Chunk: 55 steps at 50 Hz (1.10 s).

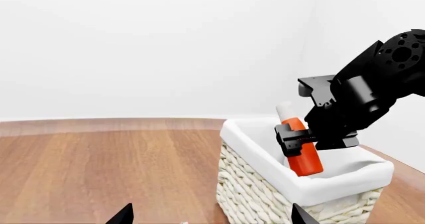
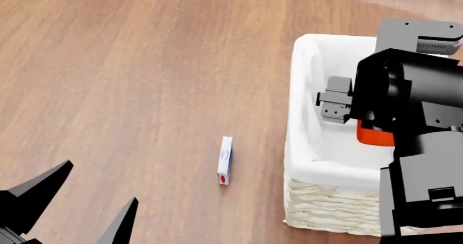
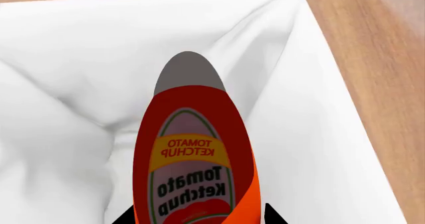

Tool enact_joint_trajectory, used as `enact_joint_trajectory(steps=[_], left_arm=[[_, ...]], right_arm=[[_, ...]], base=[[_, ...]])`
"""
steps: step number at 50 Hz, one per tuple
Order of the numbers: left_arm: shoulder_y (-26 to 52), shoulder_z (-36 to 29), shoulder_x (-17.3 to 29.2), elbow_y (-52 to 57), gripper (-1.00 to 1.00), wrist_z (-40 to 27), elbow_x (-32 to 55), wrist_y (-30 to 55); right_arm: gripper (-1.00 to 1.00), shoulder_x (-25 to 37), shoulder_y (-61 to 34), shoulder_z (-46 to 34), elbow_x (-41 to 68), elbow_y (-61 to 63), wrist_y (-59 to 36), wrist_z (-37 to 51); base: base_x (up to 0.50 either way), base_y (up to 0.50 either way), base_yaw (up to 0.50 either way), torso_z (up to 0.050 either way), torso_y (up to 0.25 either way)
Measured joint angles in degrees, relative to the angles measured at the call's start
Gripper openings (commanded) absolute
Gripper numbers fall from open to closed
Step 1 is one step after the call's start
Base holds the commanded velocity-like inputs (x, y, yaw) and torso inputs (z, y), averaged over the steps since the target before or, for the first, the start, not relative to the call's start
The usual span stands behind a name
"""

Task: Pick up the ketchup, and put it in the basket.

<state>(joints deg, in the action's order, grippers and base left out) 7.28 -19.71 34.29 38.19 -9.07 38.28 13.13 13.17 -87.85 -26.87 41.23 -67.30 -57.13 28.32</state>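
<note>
1. Basket (image 2: 307,168) sits on the table (image 2: 130,65), at the right of the head view.
2. Right gripper (image 1: 297,140) is over the basket's inside, clamped on the ketchup (image 1: 302,144).
3. Ketchup is tilted, lower part below the basket rim, cap (image 1: 284,108) pointing up and away from the gripper.
4. Small flat packet (image 2: 225,160) lies on the table just left of the basket, apart from it.
5. Left gripper (image 2: 72,206) hangs near the head view's bottom-left corner, well apart from the basket, fingers spread, holding nothing.

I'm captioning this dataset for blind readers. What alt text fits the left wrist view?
The right gripper, shut on the ketchup, holds it tilted inside the basket, cap up. The cream wicker basket has a white liner and stands on a wooden table against white walls.
</note>
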Motion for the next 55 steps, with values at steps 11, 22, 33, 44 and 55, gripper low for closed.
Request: enact_joint_trajectory(steps=[11,22,33,44,55], left_arm=[[0.1,-0.2,-0.1,-0.6,1.00,0.2,-0.1,-0.2],[0.1,-0.4,-0.2,-1.1,1.00,0.4,-0.1,-0.4],[0.4,-0.8,-0.3,-1.6,1.00,0.6,-0.3,-0.5],[0.6,-0.9,-0.3,-1.9,1.00,0.6,-0.2,-0.5],[0.6,-0.9,-0.3,-2.1,1.00,0.6,-0.2,-0.7]], right_arm=[[-1.00,-0.8,-0.7,-1.0,-1.3,-3.5,2.2,-2.1],[-1.00,-1.5,-0.7,-1.2,-2.8,-6.2,4.2,-3.9],[-1.00,-2.0,-0.3,0.3,-5.4,-7.4,5.2,-5.1],[-1.00,-2.4,0.5,3.3,-9.2,-7.7,5.7,-6.0],[-1.00,-2.8,1.3,7.2,-14.0,-7.7,6.1,-7.2]], base=[[0.00,0.00,0.00,0.000,0.000],[0.00,0.00,0.00,0.000,0.000],[0.00,0.00,0.00,0.000,0.001],[0.00,0.00,0.00,0.000,0.000],[0.00,0.00,0.00,0.001,0.000]])
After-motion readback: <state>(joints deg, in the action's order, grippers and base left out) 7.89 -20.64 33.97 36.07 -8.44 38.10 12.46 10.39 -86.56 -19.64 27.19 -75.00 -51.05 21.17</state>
